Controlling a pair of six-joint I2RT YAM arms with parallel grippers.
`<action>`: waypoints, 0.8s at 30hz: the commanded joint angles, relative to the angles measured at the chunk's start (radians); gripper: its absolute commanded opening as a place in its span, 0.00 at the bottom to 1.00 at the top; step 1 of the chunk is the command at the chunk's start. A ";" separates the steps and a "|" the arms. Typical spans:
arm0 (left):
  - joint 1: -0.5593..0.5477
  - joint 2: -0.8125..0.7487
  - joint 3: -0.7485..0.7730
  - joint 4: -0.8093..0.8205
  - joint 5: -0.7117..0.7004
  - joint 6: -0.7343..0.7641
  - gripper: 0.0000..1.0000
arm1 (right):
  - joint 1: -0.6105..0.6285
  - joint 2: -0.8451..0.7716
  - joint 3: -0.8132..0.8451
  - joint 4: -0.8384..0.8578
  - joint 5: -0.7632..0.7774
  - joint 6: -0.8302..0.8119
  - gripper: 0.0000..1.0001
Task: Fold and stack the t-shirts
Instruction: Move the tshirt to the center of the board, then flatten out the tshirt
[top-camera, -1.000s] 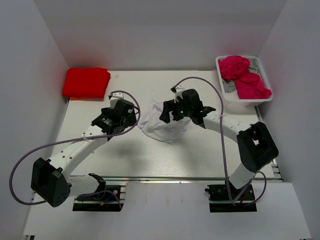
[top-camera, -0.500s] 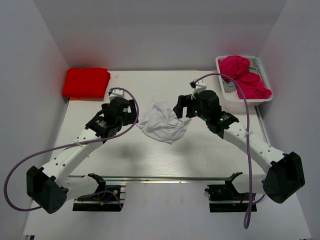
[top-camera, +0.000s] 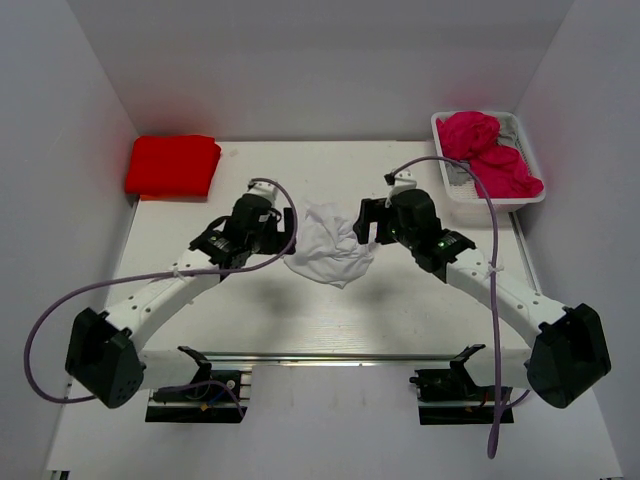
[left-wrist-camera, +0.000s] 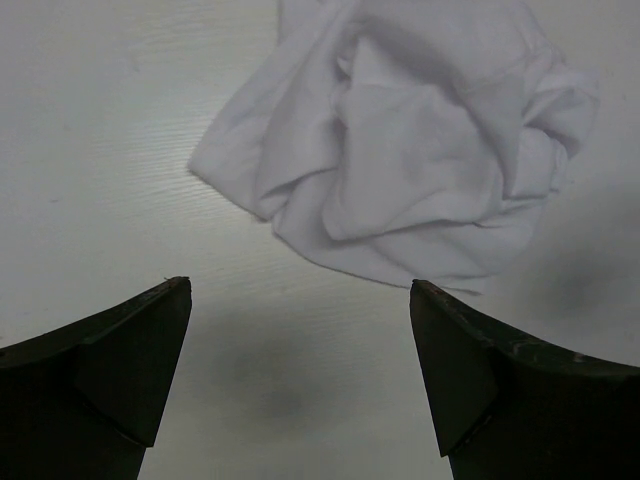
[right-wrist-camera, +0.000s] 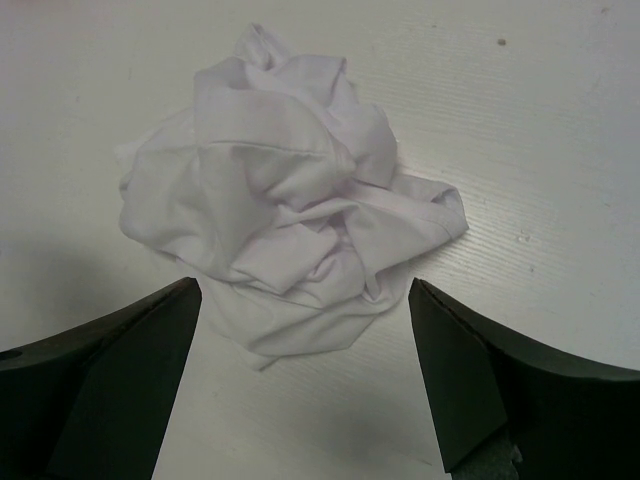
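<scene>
Your left claw and right claw, both released and empty, flank the crumpled white t-shirt at nine and three o'clock, apparently to spread it.

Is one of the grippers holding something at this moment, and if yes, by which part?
Nothing is held. The left gripper and the right gripper both stand open, one on each side of the crumpled white t-shirt, and neither grips it.

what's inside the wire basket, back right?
Crumpled magenta-pink t-shirts fill the white wire basket, in two mounds; some bare floor shows at the near left. How many shirts, or anything beneath them, is covered.
</scene>
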 joint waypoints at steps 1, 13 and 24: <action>-0.009 0.105 -0.023 0.113 0.230 0.066 1.00 | -0.005 0.001 -0.030 -0.003 0.080 0.051 0.90; -0.009 0.322 0.014 0.243 0.284 0.115 0.73 | -0.035 0.201 -0.022 -0.040 0.075 0.076 0.90; -0.009 0.457 0.092 0.273 0.394 0.151 0.00 | -0.043 0.237 -0.086 -0.028 -0.158 0.070 0.82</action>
